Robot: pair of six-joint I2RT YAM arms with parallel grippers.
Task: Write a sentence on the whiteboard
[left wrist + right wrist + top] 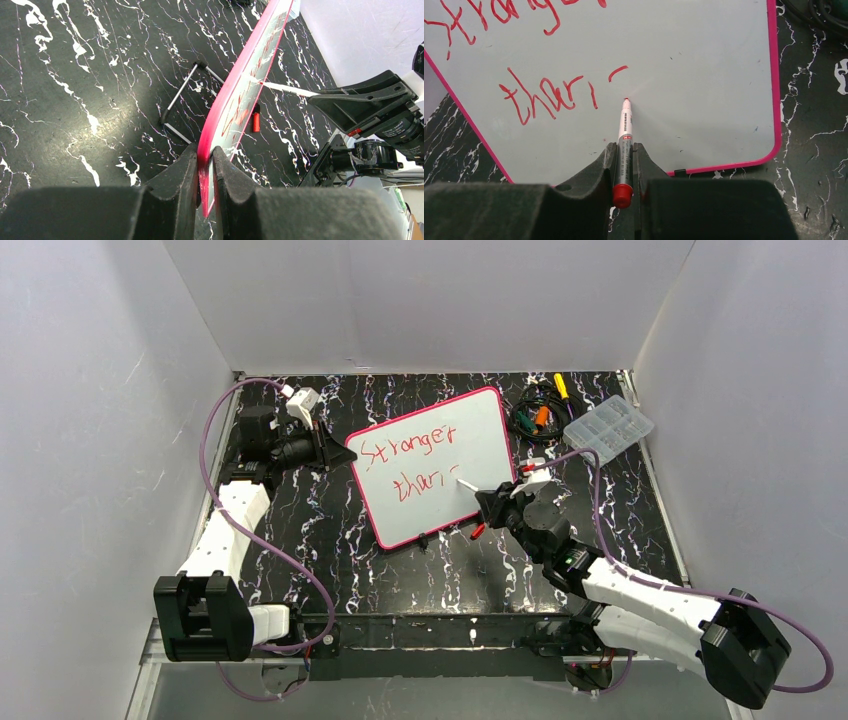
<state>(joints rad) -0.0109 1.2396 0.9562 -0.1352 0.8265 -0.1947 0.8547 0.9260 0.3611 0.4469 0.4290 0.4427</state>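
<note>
**Writing under way, line two open**

Top view. The board stands propped on the tabletop between the arms. Its long axis runs left to right, with the right end swung away from the bases. The sentence so far is two slanted red lines, "Stronger" above "than" plus a couple of loose strokes. The left gripper is at the board's left corner. The right gripper is on the other side with a marker aimed up-left at the face. The right arm is the one placed to write.

Left wrist. The left gripper's jaws are pressed onto the pink edge of the board, one on each side, steadying it. The board is seen edge-on, leaning back on a wire stand. The marker comes in from the right and meets the face at a steep angle. A red cap lies on the tabletop just below.

Right wrist. The right gripper is pinching the marker barrel, long axis straight ahead, tip forward. The tip sits at the board or just off it; I cannot tell which. It is just right of and below the last red marks. Bare board lies to the right, along the writing line. My judgement is that the next stroke goes that way.
</note>
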